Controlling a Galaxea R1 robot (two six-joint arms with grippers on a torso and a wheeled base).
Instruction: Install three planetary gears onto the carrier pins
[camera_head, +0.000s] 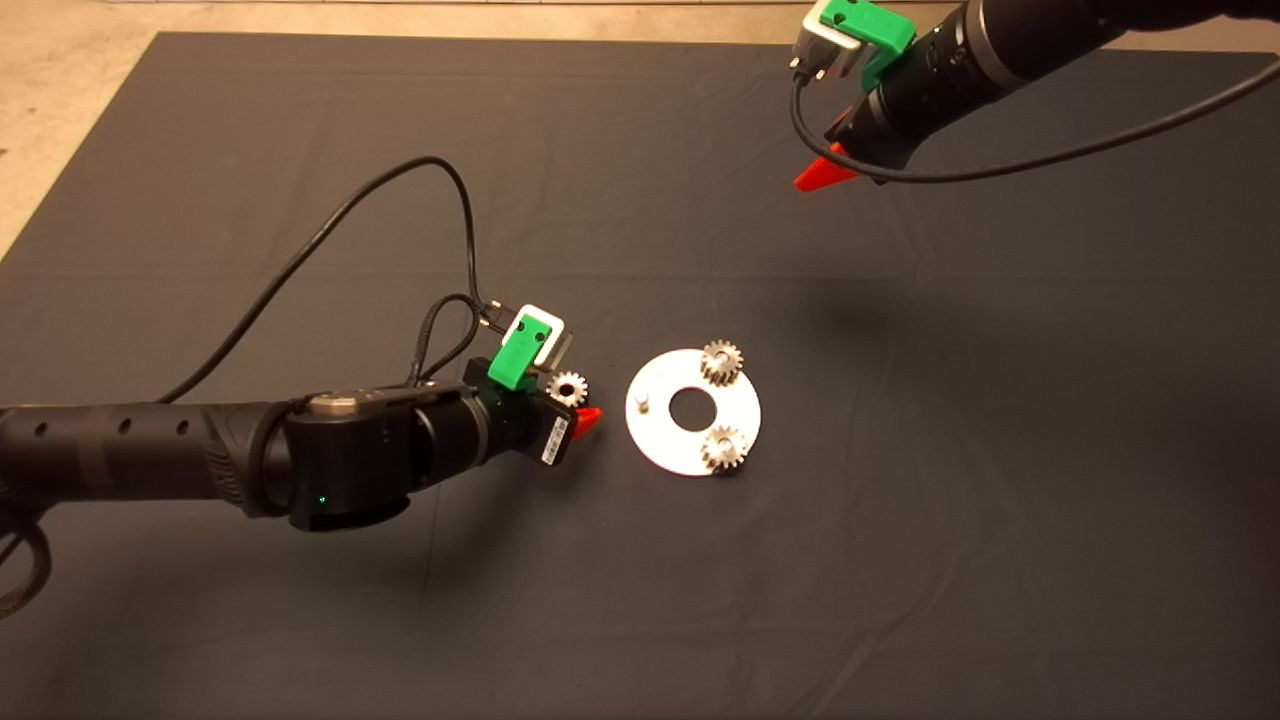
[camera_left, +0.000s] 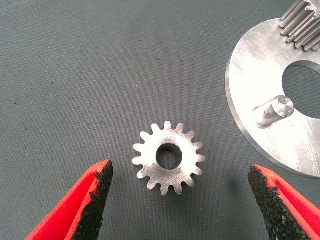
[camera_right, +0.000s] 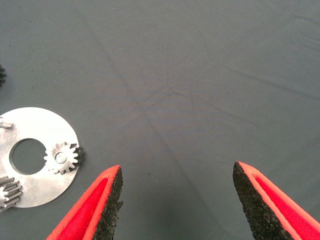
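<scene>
The silver carrier disc (camera_head: 662, 436) lies mid-mat with two planetary gears seated on pins, one at the far side (camera_head: 720, 362) and one at the near side (camera_head: 723, 449). One bare carrier pin (camera_head: 643, 403) stands at its left. The third gear (camera_head: 567, 388) lies flat on the mat just left of the disc. My left gripper (camera_head: 585, 405) hovers right at this gear, open; in the left wrist view the gear (camera_left: 169, 159) lies between the spread fingers (camera_left: 97, 192), with the bare pin (camera_left: 272, 110) beside it. My right gripper (camera_head: 825, 172) is open, raised over the far right of the mat.
The dark mat (camera_head: 300, 620) covers the table, with bare tabletop (camera_head: 60, 120) showing past its far left edge. Black cables (camera_head: 330, 225) loop over the left arm. The right wrist view shows the disc (camera_right: 47, 190) with a seated gear (camera_right: 62, 157) at its edge.
</scene>
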